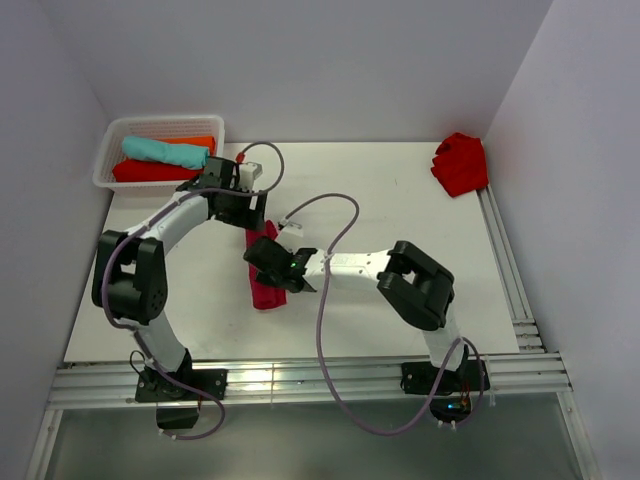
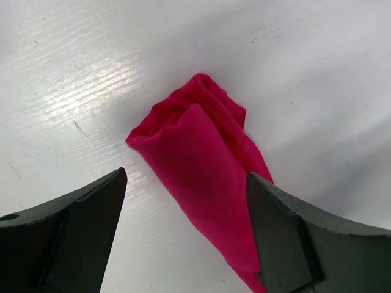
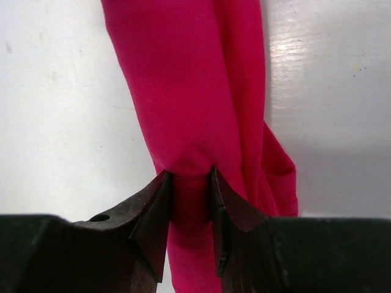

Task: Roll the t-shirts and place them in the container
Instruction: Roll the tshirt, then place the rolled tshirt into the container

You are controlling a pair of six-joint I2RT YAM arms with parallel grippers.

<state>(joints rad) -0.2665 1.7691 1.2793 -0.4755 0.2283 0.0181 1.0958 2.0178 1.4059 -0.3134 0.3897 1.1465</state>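
Note:
The pinkish-crimson t-shirt (image 1: 265,290) lies as a long narrow roll on the white table, mid-left. My right gripper (image 1: 268,262) is shut on the roll's middle; the right wrist view shows the cloth (image 3: 183,91) pinched between both fingers. My left gripper (image 1: 252,215) is open above the roll's far end. In the left wrist view the cloth end (image 2: 201,152) lies between the spread fingers, close to the right finger (image 2: 287,238). A crumpled scarlet t-shirt (image 1: 461,163) lies at the far right. Rolled teal (image 1: 165,151), orange (image 1: 200,142) and red (image 1: 150,172) shirts sit in a basket.
A white slatted basket (image 1: 112,150) stands at the far left corner. Aluminium rails run along the near edge (image 1: 300,378) and the right side (image 1: 510,270). Cables loop over the table's middle. Walls close in on the left, back and right.

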